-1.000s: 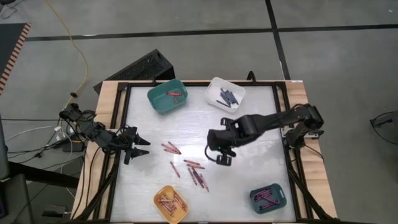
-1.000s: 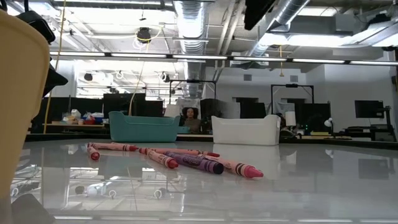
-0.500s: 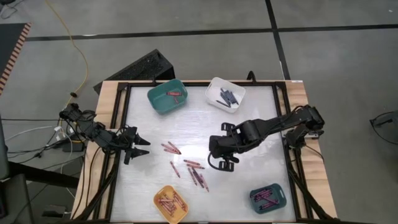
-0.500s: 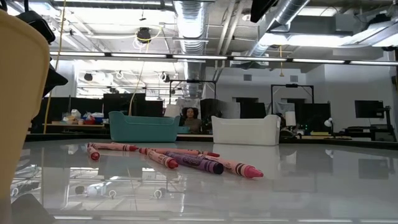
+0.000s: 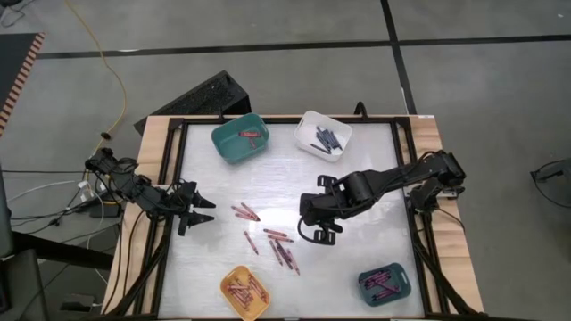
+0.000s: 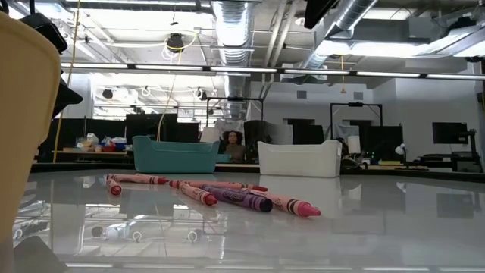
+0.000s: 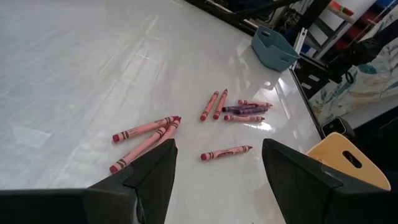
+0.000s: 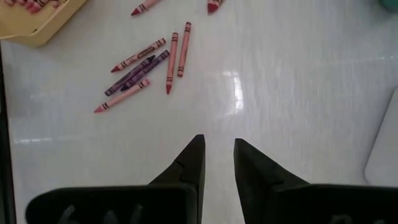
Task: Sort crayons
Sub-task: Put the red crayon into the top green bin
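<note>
Several loose crayons (image 5: 278, 248) lie flat on the white tabletop in the near middle; the low view shows them (image 6: 241, 197) as a row, the right wrist view as a cluster (image 8: 149, 62). Three more crayons (image 7: 146, 134) lie closer to my left gripper. My right gripper (image 5: 317, 235) hovers well above the table, just right of the cluster; its fingers (image 8: 219, 146) slant down, narrowly open, with nothing between them. My left gripper (image 5: 203, 210) waits at the table's left edge, its fingers (image 7: 217, 149) half open and empty.
A teal bin (image 5: 240, 138) with a few crayons and a white bin (image 5: 323, 134) with dark crayons stand at the far edge. A yellow bin (image 5: 245, 292) and a blue-grey bin (image 5: 384, 283), both holding crayons, stand at the near edge. A person sits in the room beyond the table.
My right gripper has swung a little toward the table's near edge, staying high above the table with its finger gap unchanged, then held still. The crayons have not moved.
</note>
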Tool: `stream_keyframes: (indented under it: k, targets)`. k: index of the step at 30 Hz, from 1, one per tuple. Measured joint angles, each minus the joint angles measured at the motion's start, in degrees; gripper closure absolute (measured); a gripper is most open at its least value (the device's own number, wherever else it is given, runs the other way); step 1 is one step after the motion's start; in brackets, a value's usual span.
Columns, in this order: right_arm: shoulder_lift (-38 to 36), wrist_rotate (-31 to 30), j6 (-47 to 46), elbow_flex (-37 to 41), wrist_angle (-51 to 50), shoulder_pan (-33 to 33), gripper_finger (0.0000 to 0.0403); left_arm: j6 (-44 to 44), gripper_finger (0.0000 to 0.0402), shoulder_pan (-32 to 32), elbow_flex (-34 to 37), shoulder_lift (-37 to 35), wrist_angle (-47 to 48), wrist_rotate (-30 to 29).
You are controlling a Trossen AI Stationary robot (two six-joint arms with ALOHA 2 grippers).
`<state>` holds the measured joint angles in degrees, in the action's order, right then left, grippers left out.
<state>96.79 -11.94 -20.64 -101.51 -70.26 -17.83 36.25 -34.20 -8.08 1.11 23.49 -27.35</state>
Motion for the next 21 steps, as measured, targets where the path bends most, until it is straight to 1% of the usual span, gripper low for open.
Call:
stream_keyframes:
  k: [15,17,21]
  targets:
    - [0.0,-0.12,-0.52,0.03,0.44,0.35,0.0321,0.0,0.0174,-0.01,0.0,0.01,0.01,0.0]
    - [0.0,-0.15,-0.52,0.33,1.99,0.35,0.0321,0.0,0.0174,-0.01,0.0,0.02,0.01,0.0]
    - [0.07,-0.15,-0.39,2.77,8.71,-0.3,0.0321,0.0,0.0174,0.01,0.0,0.02,0.02,0.0]
